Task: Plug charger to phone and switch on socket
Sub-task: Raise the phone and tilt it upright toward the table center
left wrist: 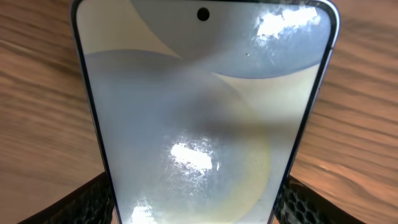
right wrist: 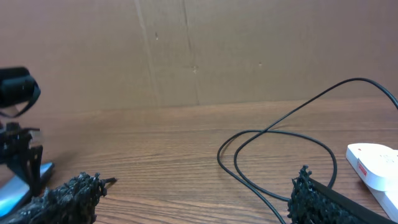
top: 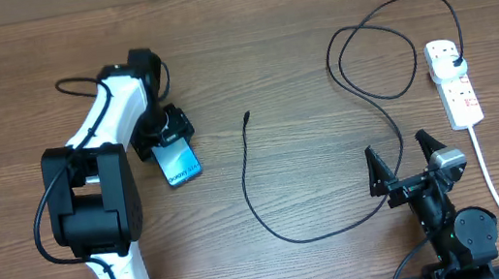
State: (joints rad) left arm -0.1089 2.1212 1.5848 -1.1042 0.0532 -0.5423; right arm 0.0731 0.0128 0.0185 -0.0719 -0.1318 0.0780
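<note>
the teal-screened phone (top: 178, 161) is at left, the black charger (top: 244, 177) loops rightward, plugged into the white socket (top: 462, 96).

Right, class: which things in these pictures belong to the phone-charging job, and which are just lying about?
Belongs to the job:
smartphone
black charger cable
white power strip

Just there:
wooden table
cardboard backdrop

The overhead camera looked straight down on the whole bench (top: 266, 49). The left wrist camera sat very near the phone (left wrist: 205, 124), whose screen filled its frame. The right wrist camera looked low across the bench toward the far wall (right wrist: 199, 50), sharing the charger (right wrist: 359, 79) loop and the socket (right wrist: 373, 165) with the overhead view.
</note>
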